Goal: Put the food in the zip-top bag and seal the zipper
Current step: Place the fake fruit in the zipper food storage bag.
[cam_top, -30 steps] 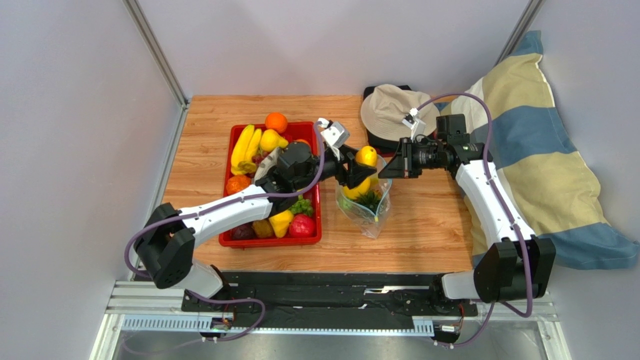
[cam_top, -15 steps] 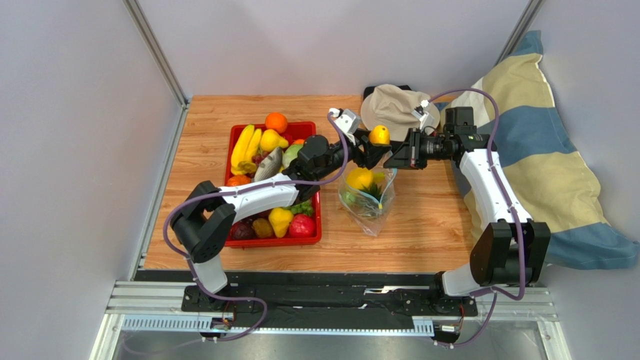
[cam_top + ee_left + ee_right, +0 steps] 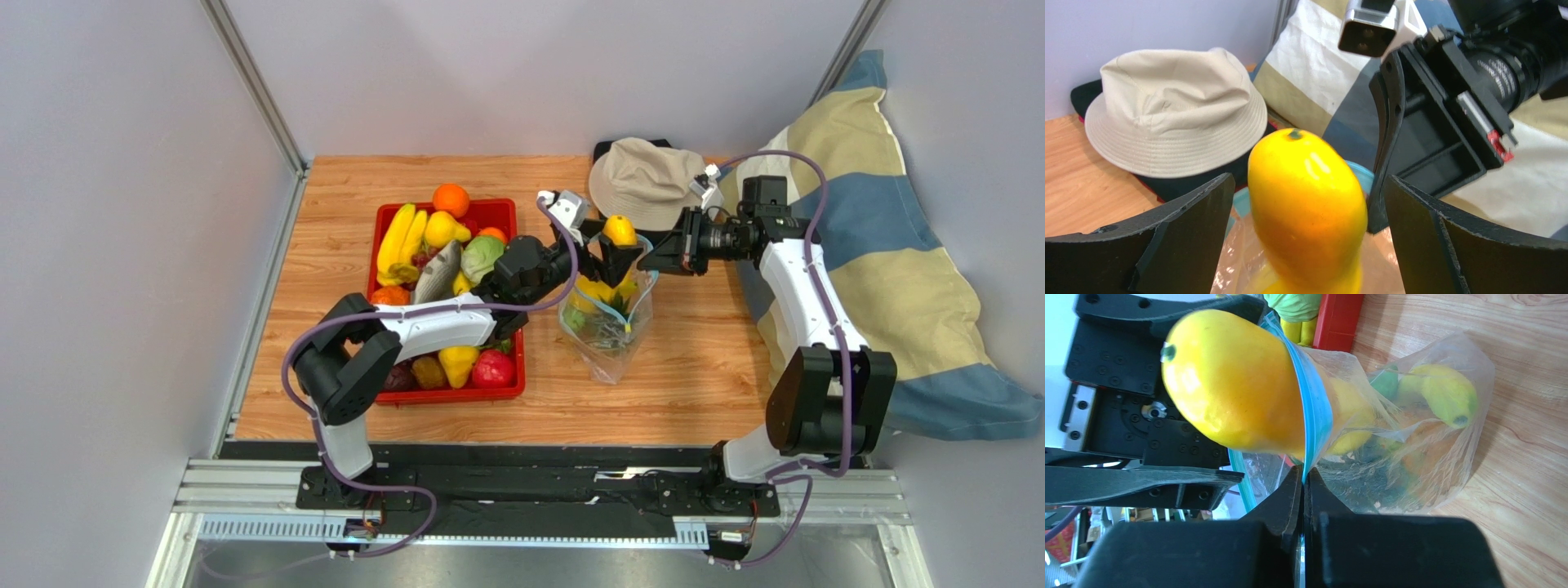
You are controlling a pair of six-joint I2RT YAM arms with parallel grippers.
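– Between the left jaws sits a yellow fruit point(image 3: 1306, 202), right? They look spread wide in the left wrist view, with a gap on either side, so nothing's actually squeezing it.

– Yep, spread and not touching it. That fruit stands stem end up in the mouth of the zip-top bag point(image 3: 1425, 447), roughly half of it poking out past the zipper point(image 3: 1315, 416), which is unsealed. The right jaws are pressed together, pinching that blue strip at the mouth edge, and the bag stands upright.

– What's inside the bag?

– Another yellow piece point(image 3: 1444, 395) sits deeper in, with something green point(image 3: 1384, 383) beside it. There's darker green and orange stuff too, but it's too blurred through the crinkly plastic to name. The bag's bottom rests on the wooden tabletop point(image 3: 699, 380).

– And around it?

– Just to the bag's left is a red tray point(image 3: 466, 393) loaded with more toy food. It has bananas point(image 3: 399, 239), an orange point(image 3: 451, 199) at the far edge and a red fruit point(image 3: 493, 369) at the near corner. The left arm reaches across that tray. Behind the bag a beige bucket hat point(image 3: 1177, 110) lies on top of something black. Along the right side of the tabletop there's a striped pillow point(image 3: 883, 270), cream and blue.
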